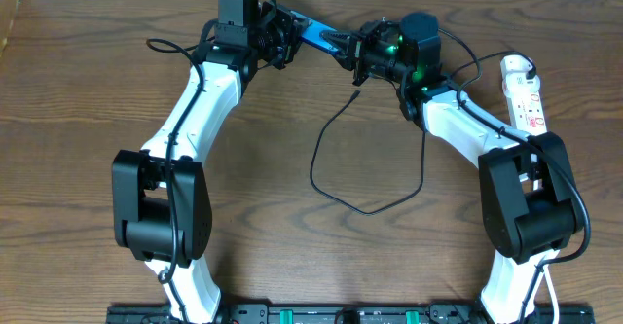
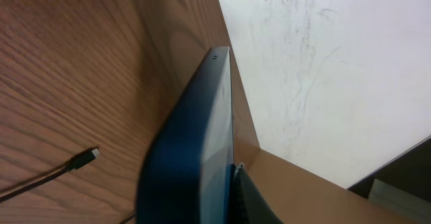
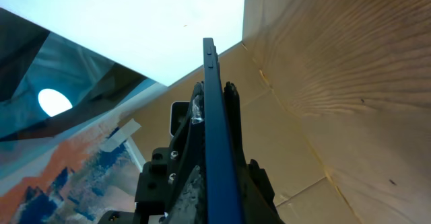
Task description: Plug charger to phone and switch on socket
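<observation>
The phone [image 1: 316, 34] is held off the table at the back, edge-on, between both arms. My left gripper [image 1: 290, 24] is shut on its left end and my right gripper [image 1: 358, 50] is shut on its right end. In the left wrist view the blue phone [image 2: 202, 130] fills the middle, with one dark finger [image 2: 254, 200] pressed against it. The right wrist view shows the phone's thin edge [image 3: 212, 116] clamped between dark fingers [image 3: 259, 187]. The charger [image 1: 326, 183] lies in a loop on the table, its connector tip [image 1: 355, 96] below the phone and apart from it. The white socket [image 1: 526, 95] lies far right.
The wooden table's back edge meets a pale wall [image 2: 323, 69] just behind the phone. The charger's tip [image 2: 86, 157] lies on the wood to the left of the phone in the left wrist view. The socket's white cord [image 1: 545, 285] runs down past the right arm's base.
</observation>
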